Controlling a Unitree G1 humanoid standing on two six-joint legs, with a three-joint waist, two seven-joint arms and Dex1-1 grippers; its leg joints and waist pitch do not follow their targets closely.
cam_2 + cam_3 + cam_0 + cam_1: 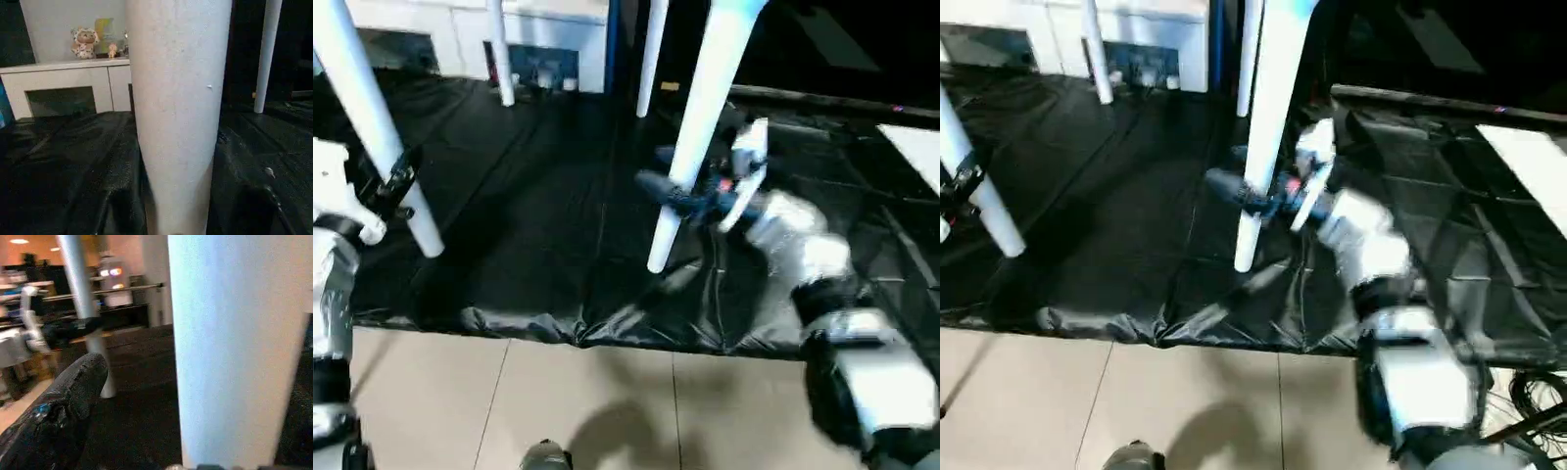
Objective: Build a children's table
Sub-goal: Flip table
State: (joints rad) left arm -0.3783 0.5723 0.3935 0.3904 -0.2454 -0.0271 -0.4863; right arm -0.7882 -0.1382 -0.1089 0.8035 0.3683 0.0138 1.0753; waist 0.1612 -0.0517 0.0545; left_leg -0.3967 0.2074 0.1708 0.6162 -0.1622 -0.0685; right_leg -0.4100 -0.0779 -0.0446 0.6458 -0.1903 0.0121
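- The table is seen standing on its legs on a black sheet.
- A near leg is close to the right gripper, which is open.
- Another leg is met by the left gripper; its grip cannot be judged.

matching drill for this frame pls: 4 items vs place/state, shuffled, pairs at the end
Items:
1. left pincer
2. right pincer
3. black sheet
4. plush toy

Places/states:
A. spread over the work surface under the table legs
B. on top of the white cabinet
C. open at the near right leg
D. opening around the near left leg

Pairs: 1-D, 2-C, 3-A, 4-B
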